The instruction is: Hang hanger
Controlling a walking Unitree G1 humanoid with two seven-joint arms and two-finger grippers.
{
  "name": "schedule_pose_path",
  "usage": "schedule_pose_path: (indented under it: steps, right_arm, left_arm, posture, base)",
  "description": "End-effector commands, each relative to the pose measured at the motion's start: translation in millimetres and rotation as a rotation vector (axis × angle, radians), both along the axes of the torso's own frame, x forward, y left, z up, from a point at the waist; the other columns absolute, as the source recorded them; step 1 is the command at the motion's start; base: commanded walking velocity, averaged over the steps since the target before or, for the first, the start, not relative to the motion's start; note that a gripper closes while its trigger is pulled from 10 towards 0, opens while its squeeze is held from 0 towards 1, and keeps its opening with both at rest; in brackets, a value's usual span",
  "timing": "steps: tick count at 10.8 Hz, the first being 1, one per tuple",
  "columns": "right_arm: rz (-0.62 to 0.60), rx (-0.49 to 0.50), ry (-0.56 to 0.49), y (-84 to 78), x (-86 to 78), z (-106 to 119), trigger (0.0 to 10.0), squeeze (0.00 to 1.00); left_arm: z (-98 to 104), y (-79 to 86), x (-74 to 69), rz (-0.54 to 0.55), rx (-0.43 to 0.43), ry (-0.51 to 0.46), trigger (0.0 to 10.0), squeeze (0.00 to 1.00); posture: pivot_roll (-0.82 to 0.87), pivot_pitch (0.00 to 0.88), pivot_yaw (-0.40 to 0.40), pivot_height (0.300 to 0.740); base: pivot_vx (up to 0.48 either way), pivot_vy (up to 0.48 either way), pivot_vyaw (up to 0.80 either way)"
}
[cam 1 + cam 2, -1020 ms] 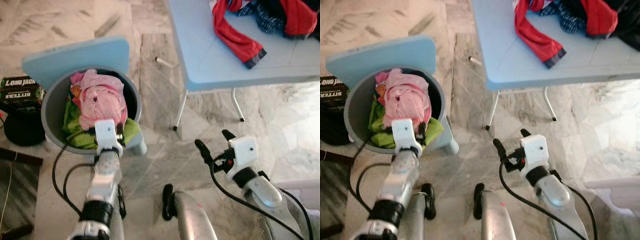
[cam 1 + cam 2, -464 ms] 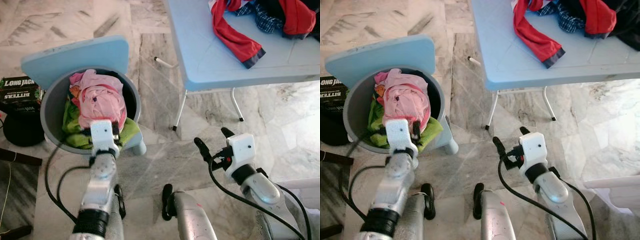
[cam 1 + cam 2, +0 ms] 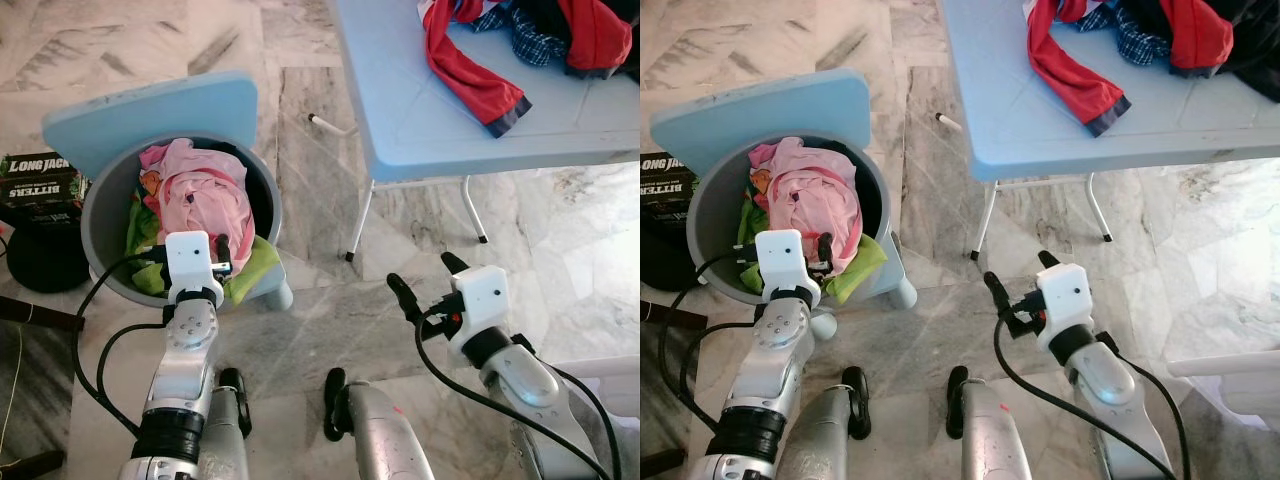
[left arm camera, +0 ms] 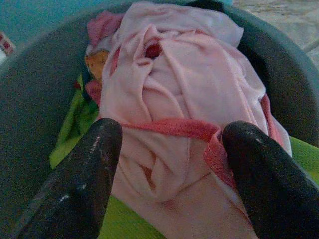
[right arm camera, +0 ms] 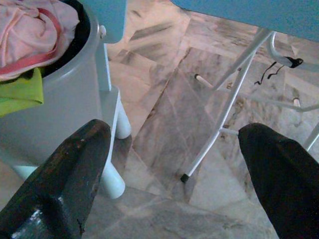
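In the head views we see a grey bin (image 3: 105, 200) at left of frame, the blue backrest of the chair it stands on behind it, and a blue counter (image 3: 440, 110) at upper right with a red garment (image 3: 475, 75) and dark clothes (image 3: 540, 30) heaped on its far part. A black box (image 3: 40, 180) sits on the floor at the left edge.

The left wrist view shows us what the head views only hint at: the bin is packed with a bundled pink cloth (image 4: 174, 104) edged by a red band (image 4: 174, 127), lying on green fabric (image 4: 119, 219). We can make out no hanger in any view, so its place and direction cannot be told.

The left claw (image 4: 172, 149) hovers just over the pink cloth at the bin's near rim, fingers spread wide, gripping nothing.

The right claw (image 5: 174, 164) hangs over the marble floor (image 3: 300, 320) in the lower middle of frame, fingers wide apart and empty. Its wrist view adds the chair's pale blue legs and the counter's white legs (image 5: 224, 124) from low down.
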State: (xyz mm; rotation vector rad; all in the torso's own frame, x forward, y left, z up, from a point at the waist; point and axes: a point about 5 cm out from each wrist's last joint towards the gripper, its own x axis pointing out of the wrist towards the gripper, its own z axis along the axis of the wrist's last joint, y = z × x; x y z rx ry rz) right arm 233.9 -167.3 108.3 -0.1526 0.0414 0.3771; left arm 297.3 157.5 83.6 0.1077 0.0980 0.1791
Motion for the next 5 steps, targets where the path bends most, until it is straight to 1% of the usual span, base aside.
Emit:
schedule_pose_path:
  steps: [1,2,3,4,5]
  right_arm:
    - [-0.014,-0.015,0.029,-5.2,-2.6,-7.1,10.0,0.0]
    - [-0.012,-0.017,0.027,-5.4,-1.0,-7.2,10.0,0.0]
    - [-0.01,-0.017,0.024,-4.6,0.0,-7.1,10.0,0.0]
    - [-0.008,-0.017,0.023,-3.7,0.3,-7.4,10.0,0.0]
    - [-0.007,-0.019,0.022,-3.5,0.2,-7.9,10.0,0.0]
  left_arm:
    - [1.2,-4.1,-4.0,-0.019,0.049,-0.018,10.0,1.0]
    - [5.2,-8.4,-3.6,-0.038,0.092,-0.047,10.0,1.0]
    - [4.7,-9.9,-5.3,-0.042,0.111,-0.049,10.0,1.0]
    - [1.1,-12.7,-9.8,-0.048,0.101,-0.036,10.0,1.0]
    - [-5.2,-16.0,-15.0,-0.049,0.063,0.002,10.0,1.0]
  posture:
    - [-0.14,0.331,-0.115,0.74]
    - [-0.13,0.326,-0.116,0.74]
    - [-0.13,0.323,-0.115,0.74]
    - [-0.13,0.322,-0.115,0.74]
    - [-0.13,0.322,-0.115,0.74]
  base:
    - [0.0,0.0,0.0]
    - [0.0,0.0,0.0]
    - [0.0,0.0,0.0]
    - [0.0,0.0,0.0]
    - [0.0,0.0,0.0]
